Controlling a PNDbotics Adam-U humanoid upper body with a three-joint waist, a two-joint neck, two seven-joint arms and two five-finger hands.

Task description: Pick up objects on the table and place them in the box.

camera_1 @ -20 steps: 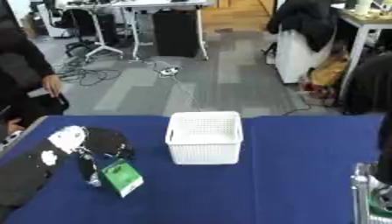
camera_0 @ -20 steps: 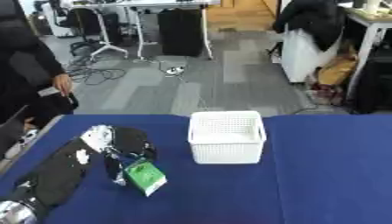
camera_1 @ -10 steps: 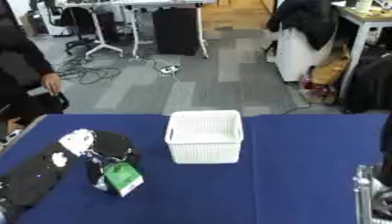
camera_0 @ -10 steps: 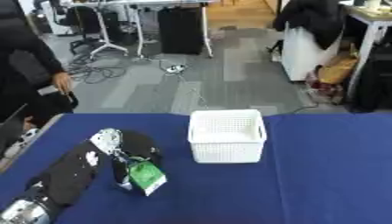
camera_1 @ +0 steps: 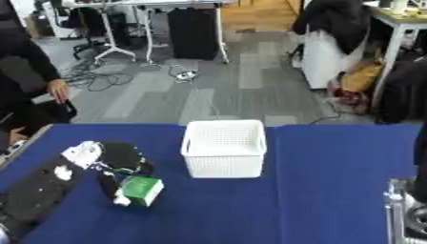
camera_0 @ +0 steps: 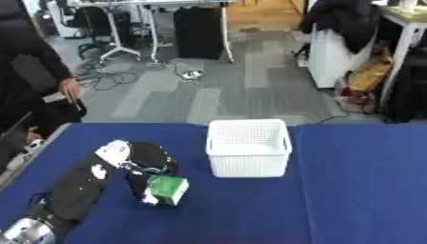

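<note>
Green and boxy, the small carton (camera_0: 167,189) sits low over the blue table (camera_0: 350,190), well to the left of the white mesh basket (camera_0: 248,153) and a little nearer the robot, with the left hand (camera_0: 143,167) curled round its top so the fingers clasp it. The black left arm (camera_0: 71,195) runs back from there toward the near left corner. Right of the basket, only a silver piece of the right arm (camera_1: 407,214) shows at the edge, and I cannot tell how that hand is set.
</note>
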